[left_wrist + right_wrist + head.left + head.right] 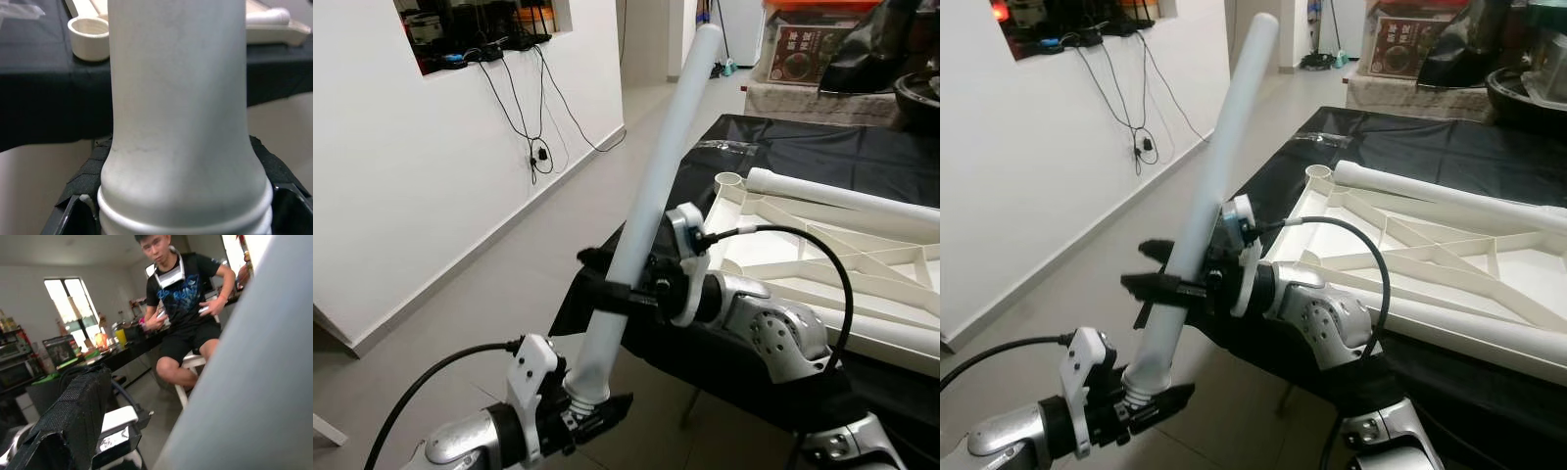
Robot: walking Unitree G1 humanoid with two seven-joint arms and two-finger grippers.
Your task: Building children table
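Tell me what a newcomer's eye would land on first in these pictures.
First, the long white plastic table leg, held slanting up over the floor: the left gripper clamps its ridged lower end, the right gripper stands open around it partway up. Next, the upturned white ribbed plastic tabletop on the black-covered table to the robot's right, with another white leg lying across it.

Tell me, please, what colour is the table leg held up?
White; the leg shows best in the left eye view.
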